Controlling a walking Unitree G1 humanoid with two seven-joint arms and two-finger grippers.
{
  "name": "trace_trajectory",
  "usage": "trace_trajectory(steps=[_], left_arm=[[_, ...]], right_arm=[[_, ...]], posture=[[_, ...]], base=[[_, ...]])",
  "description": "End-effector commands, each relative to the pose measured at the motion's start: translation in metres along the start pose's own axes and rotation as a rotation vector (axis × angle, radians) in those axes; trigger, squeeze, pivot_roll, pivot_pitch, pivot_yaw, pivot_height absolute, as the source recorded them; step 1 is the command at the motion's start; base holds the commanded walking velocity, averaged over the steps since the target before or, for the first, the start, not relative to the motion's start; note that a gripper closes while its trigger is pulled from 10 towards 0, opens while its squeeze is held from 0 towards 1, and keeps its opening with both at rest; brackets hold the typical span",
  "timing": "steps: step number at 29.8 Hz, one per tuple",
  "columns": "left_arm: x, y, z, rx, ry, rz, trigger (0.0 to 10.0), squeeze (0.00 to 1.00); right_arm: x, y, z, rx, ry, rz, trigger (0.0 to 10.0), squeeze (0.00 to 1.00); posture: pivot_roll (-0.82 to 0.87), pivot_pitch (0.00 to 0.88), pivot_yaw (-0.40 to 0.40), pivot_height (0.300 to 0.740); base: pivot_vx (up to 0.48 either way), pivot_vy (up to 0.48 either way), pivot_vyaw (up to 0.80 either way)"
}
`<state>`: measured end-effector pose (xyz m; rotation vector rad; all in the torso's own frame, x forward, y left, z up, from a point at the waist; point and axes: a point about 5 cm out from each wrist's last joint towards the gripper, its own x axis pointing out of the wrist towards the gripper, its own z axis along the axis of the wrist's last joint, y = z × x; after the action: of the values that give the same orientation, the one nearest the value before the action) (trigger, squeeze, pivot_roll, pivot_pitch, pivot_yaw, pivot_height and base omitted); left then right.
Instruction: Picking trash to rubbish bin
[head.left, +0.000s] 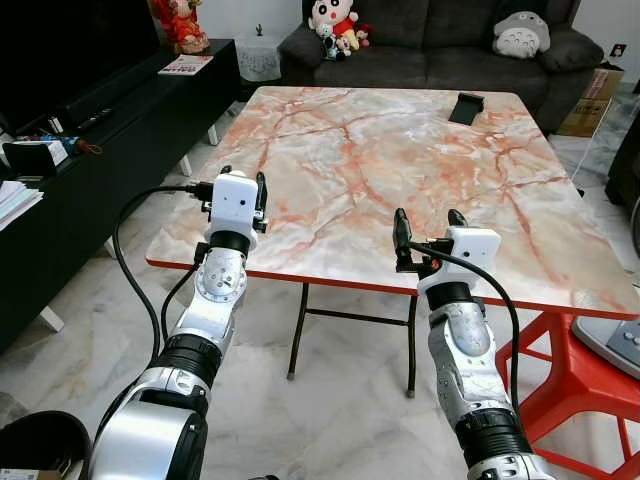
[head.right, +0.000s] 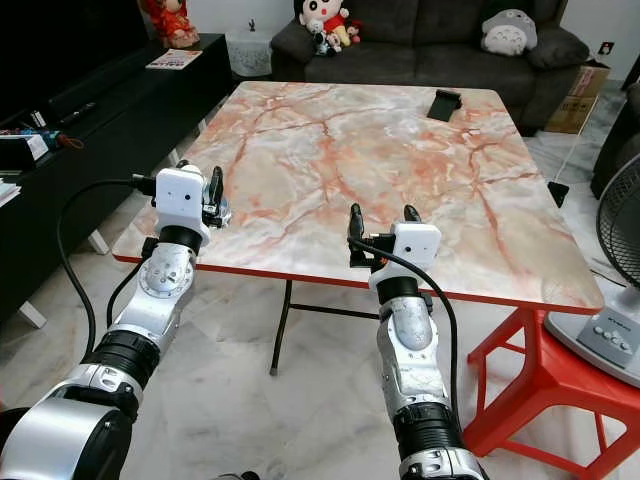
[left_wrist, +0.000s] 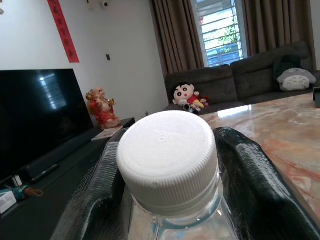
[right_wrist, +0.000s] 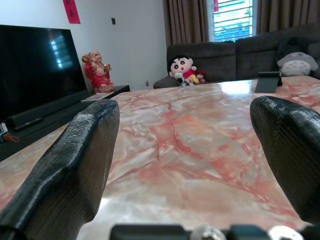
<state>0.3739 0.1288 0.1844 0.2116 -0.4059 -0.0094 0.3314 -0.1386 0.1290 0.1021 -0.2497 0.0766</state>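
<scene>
bottle clamped in my left gripper, right one free

my left gripper (head.left: 243, 190) is clenched around a clear plastic bottle (left_wrist: 172, 210) with a white cap (left_wrist: 167, 157), held at the near left edge of the marble table (head.left: 400, 150). my right gripper (head.left: 428, 228) hovers at the near edge, fingers (right_wrist: 65, 170) spread apart and empty.

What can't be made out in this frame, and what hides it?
- Bottle: the left wrist view shows its white cap and clear neck between the left gripper fingers; the body is cut off by the frame edge, contents unknown.
- Bottle in the eye views: hidden behind the gripper.
- Dark bin: cut off at the corner.
- Black object on the table: too small to identify.
</scene>
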Motion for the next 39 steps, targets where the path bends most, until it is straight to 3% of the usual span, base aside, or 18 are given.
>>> trace_trajectory(steps=[1,21,22,26,28,29,31,32,34,35,37,38,39], left_arm=[[0.001,0.006,0.003,0.016,-0.014,0.016,10.0,0.0],[-0.008,0.007,-0.009,0.023,0.032,0.019,10.0,0.0],[-0.015,0.01,-0.024,0.055,0.104,0.019,10.0,0.0],[-0.03,0.014,-0.049,0.098,0.219,0.003,10.0,0.0],[-0.058,0.012,-0.082,0.036,0.415,-0.077,10.0,0.0],[-0.058,0.012,-0.082,0.036,0.415,-0.077,10.0,0.0],[-0.085,0.008,-0.105,0.006,0.555,-0.139,10.0,0.0],[-0.085,0.008,-0.105,0.006,0.555,-0.139,10.0,0.0],[-0.112,0.012,-0.125,0.002,0.696,-0.113,10.0,0.0],[-0.134,0.017,-0.138,-0.027,0.799,-0.077,10.0,0.0],[-0.149,0.02,-0.146,-0.048,0.863,-0.051,10.0,0.0],[-0.149,0.02,-0.146,-0.048,0.863,-0.051,10.0,0.0],[-0.164,0.021,-0.152,-0.03,0.92,-0.052,10.0,0.0]], right_arm=[[0.002,0.0,0.001,0.001,-0.007,-0.008,10.0,0.0],[-0.004,-0.003,-0.013,0.008,0.046,-0.022,10.0,0.0],[-0.012,-0.006,-0.027,0.014,0.107,-0.027,10.0,0.0],[-0.028,-0.013,-0.053,0.01,0.226,-0.038,10.0,0.0],[-0.05,-0.019,-0.079,0.012,0.362,-0.045,10.0,0.0],[-0.05,-0.019,-0.079,0.012,0.362,-0.045,10.0,0.0],[-0.07,-0.023,-0.1,0.055,0.489,-0.071,10.0,0.0],[-0.07,-0.023,-0.1,0.055,0.489,-0.071,10.0,0.0],[-0.091,-0.027,-0.117,0.047,0.619,-0.089,10.0,0.0],[-0.11,-0.031,-0.129,0.053,0.717,-0.112,10.0,0.0],[-0.124,-0.035,-0.137,0.056,0.784,-0.129,10.0,0.0],[-0.124,-0.035,-0.137,0.056,0.784,-0.129,10.0,0.0],[-0.141,-0.038,-0.145,0.047,0.858,-0.136,10.0,0.0]], posture=[[-0.07,0.0,0.051,0.74],[-0.08,0.0,0.048,0.74],[-0.09,0.0,0.044,0.74],[-0.08,0.0,0.041,0.74],[-0.08,0.0,0.038,0.74],[-0.08,0.0,0.038,0.74],[-0.08,0.0,0.038,0.74],[-0.08,0.0,0.038,0.74],[-0.08,0.0,0.037,0.74],[-0.08,0.0,0.027,0.74],[-0.08,0.0,0.026,0.74],[-0.08,0.0,0.026,0.74],[-0.08,0.0,0.024,0.74]], base=[[-0.274,0.0,0.0],[-0.273,0.0,0.0],[0.0,0.0,0.0],[0.0,0.0,0.0],[0.0,0.0,0.0],[0.0,0.0,0.0],[0.0,0.0,0.0],[0.0,0.0,0.0],[0.0,0.0,0.0],[0.0,0.0,0.0],[0.0,0.0,0.0],[0.0,0.0,0.0],[0.0,0.0,0.0]])
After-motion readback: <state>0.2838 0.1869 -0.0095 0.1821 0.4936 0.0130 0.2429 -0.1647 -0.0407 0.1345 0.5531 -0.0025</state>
